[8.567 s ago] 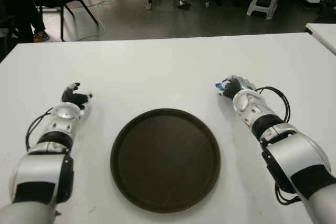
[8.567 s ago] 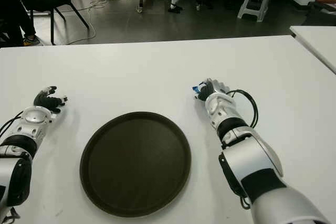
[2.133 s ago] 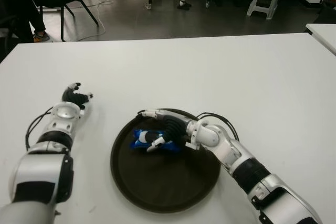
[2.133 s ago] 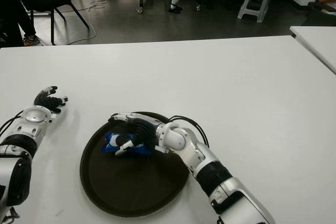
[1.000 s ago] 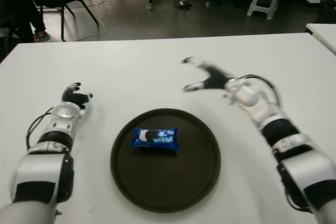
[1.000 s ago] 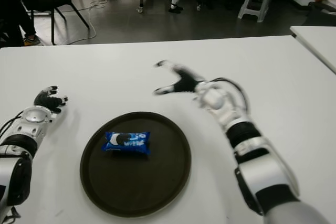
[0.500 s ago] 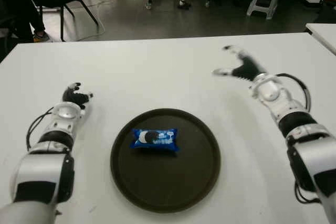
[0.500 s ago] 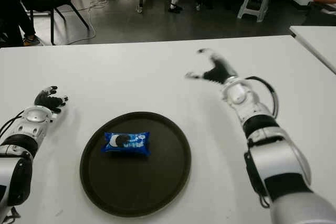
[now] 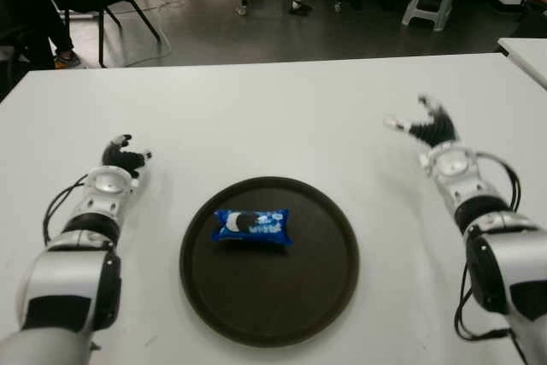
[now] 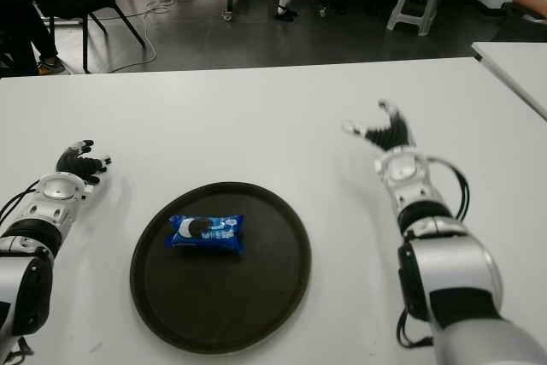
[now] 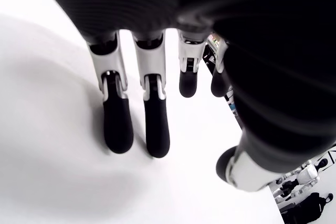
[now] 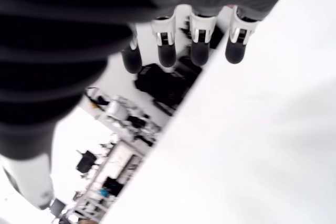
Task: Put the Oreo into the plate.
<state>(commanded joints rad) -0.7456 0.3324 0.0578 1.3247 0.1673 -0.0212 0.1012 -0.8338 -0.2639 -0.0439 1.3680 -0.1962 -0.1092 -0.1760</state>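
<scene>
White table (image 9: pixel 273 108) fills the view, with 1 dark round plate (image 9: pixel 316 297) near its front edge, between the 2 arms. Blue Oreo (image 9: pixel 252 226) packet lies flat inside the plate, on its left half toward the far side, touched by neither hand. Right hand (image 9: pixel 430 132) shows to the right of the plate and well apart from it, forearm stretched forward, palm raised, fingers (image 12: pixel 168 51) spread and holding nothing. Left hand (image 9: pixel 124 156) shows to the left of the plate, near the table's left side, its fingers (image 11: pixel 116 124) extended and loose against the white surface, holding nothing.
</scene>
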